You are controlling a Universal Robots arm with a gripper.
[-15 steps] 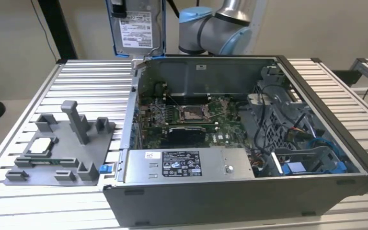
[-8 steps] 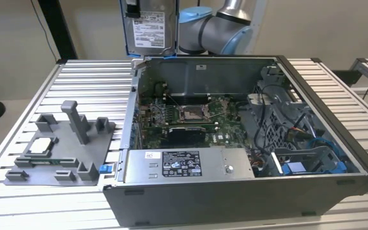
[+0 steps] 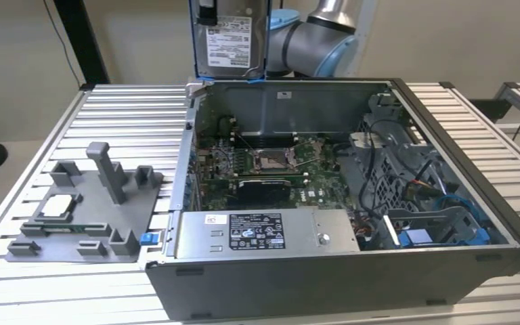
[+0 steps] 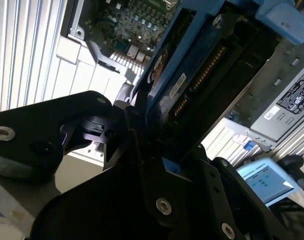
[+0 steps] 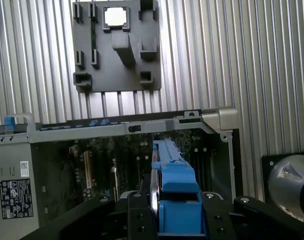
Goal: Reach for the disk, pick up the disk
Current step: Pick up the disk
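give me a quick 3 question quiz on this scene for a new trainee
1. True or false: the disk is lying flat inside the computer case.
2. Multiple choice: the small white-topped chip sits on A) the grey tray B) the circuit board in the case C) the power supply.
3. Fill in: the gripper is shut on the ____.

Key:
1. False. In the exterior view the disk is held upright above the rear edge of the case.
2. A. The tray lies on the slatted table, at the exterior view's left of the case.
3. Disk. In both wrist views its blue bracket sits between the black fingers.
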